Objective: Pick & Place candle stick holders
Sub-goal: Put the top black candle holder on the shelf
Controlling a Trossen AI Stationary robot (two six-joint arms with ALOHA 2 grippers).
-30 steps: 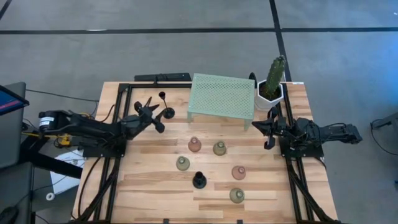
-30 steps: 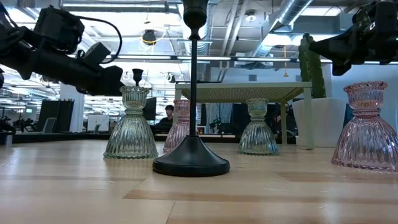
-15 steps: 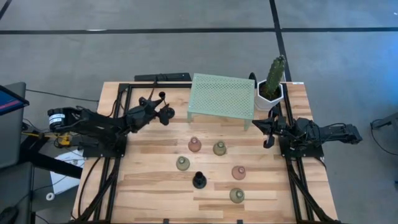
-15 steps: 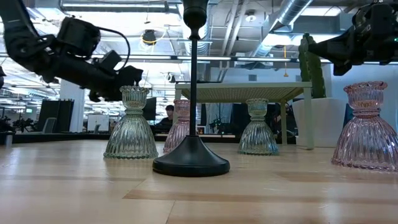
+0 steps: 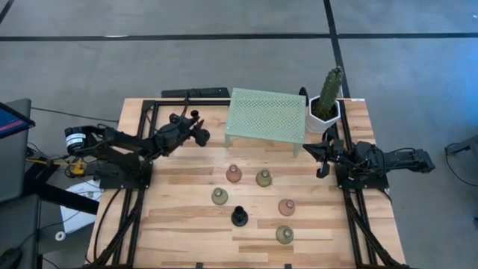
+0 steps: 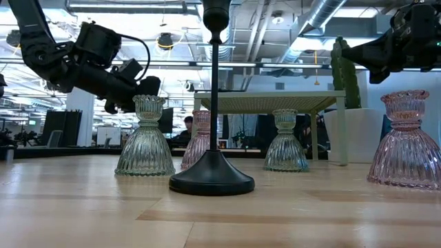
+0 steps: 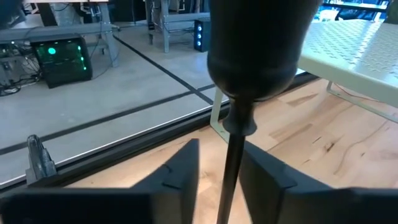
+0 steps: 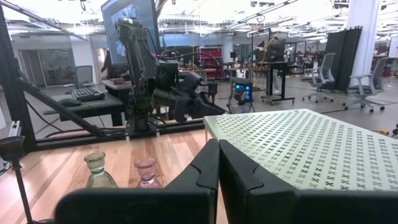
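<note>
A: Left pincer (image 5: 196,132)?

B: Reaches to the back-left part of the surface (image 5: 179,224), just left of the mint-green mesh stand (image 5: 265,116). Stands apart, with fingers (image 7: 180,171) either side of the thin stem of the black stem holder (image 5: 196,117). From the left wrist, shows a gap between the stem and one finger, so not clamped.

A: And that holder itself?

B: Upright, near the back edge, with its dark cup (image 7: 252,56) rising above the fingertips.

A: Right pincer (image 5: 323,158)?

B: Waits at the right edge, just in front of the white-potted cactus (image 5: 328,93). Closed on nothing, fingers pressed together in its own wrist view.

A: Rest of the candle stick holders?

B: Grouped in the middle, in front of the mesh stand, all upright and apart from one another. Nearest the stand, a pink holder (image 5: 234,174) beside a green holder (image 5: 263,178). Farther forward, a second green holder (image 5: 219,196) and a second pink holder (image 5: 285,206). Between those two and slightly forward, a front black holder (image 5: 239,217), seen from the low camera as a thin stem on a round base (image 6: 211,176). Closest to the front edge, a third green holder (image 5: 284,234).
</note>
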